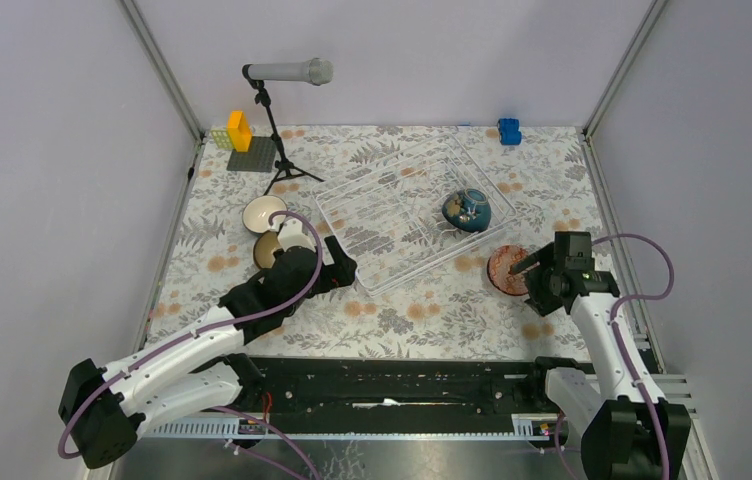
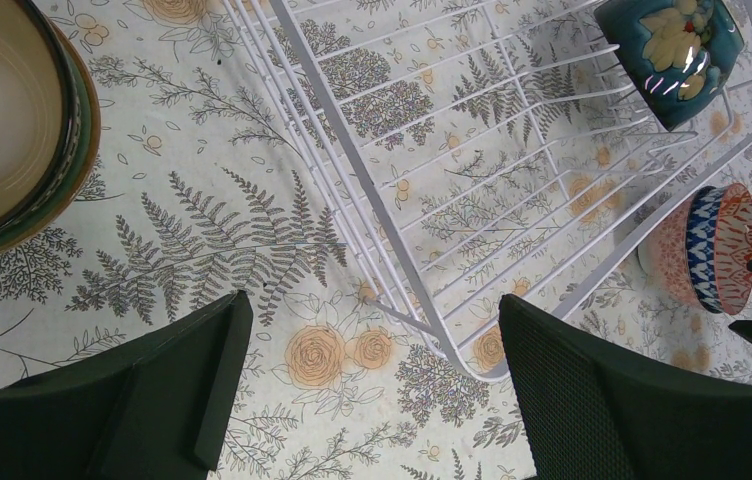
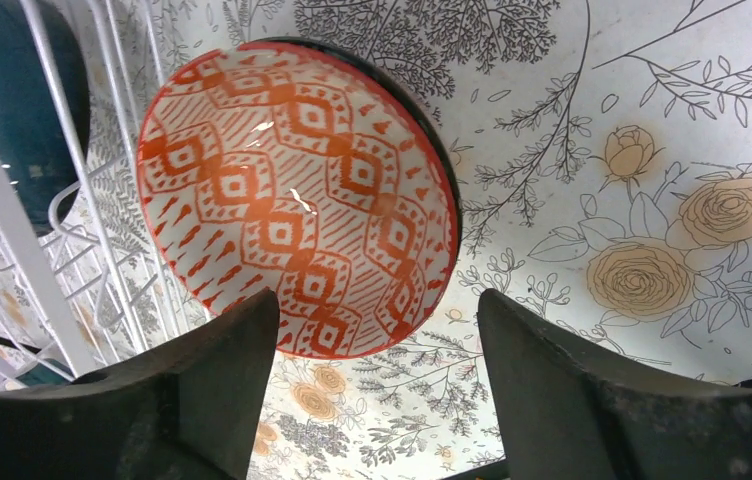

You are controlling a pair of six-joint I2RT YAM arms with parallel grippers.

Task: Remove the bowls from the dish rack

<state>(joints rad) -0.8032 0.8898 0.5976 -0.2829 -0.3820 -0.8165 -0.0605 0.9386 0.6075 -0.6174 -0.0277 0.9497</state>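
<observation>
The white wire dish rack (image 1: 382, 215) lies at the table's middle and holds one dark teal bowl with gold (image 1: 467, 210). A pink-orange patterned bowl (image 1: 508, 268) sits on the cloth just right of the rack; the left wrist view shows it (image 2: 674, 250) with a blue-white zigzag band on its outside. A bowl with a white inside (image 1: 264, 213) and a dark brown bowl (image 1: 270, 250) sit left of the rack. My left gripper (image 1: 344, 268) is open and empty at the rack's near-left corner (image 2: 472, 350). My right gripper (image 3: 377, 390) is open and empty just beside the patterned bowl (image 3: 297, 200).
A microphone on a tripod (image 1: 282, 110) stands at the back left. Beside it are a grey baseplate (image 1: 252, 155) with yellow bricks and, at the back right, a blue brick (image 1: 509, 131). A floral cloth covers the table.
</observation>
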